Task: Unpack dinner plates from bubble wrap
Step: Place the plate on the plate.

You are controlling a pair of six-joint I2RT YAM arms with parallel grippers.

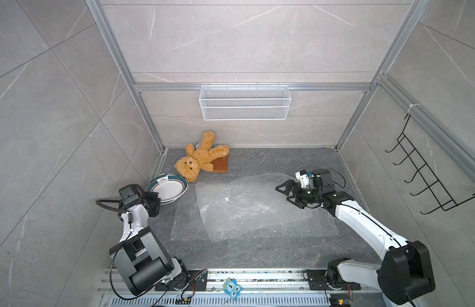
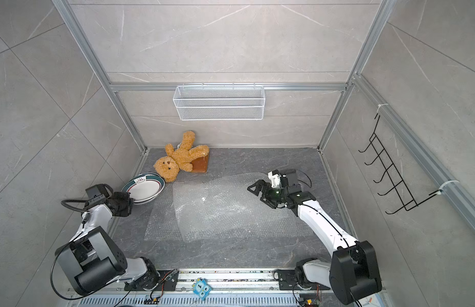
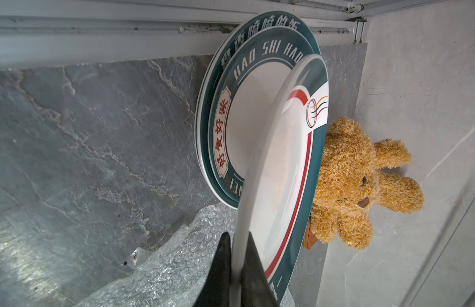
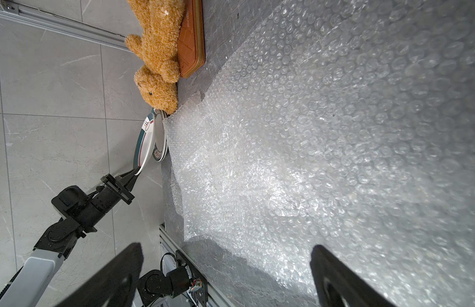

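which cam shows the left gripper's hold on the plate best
The left wrist view: the left gripper is shut on the rim of the tilted top plate, close up. The right wrist view shows the same pinch from the side, small and far. In both top views its own body mostly hides the jaws.

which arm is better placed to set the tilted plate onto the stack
Left. The left gripper is shut on the rim of the tilted plate, over the stack. The right gripper hangs open above the bubble wrap.
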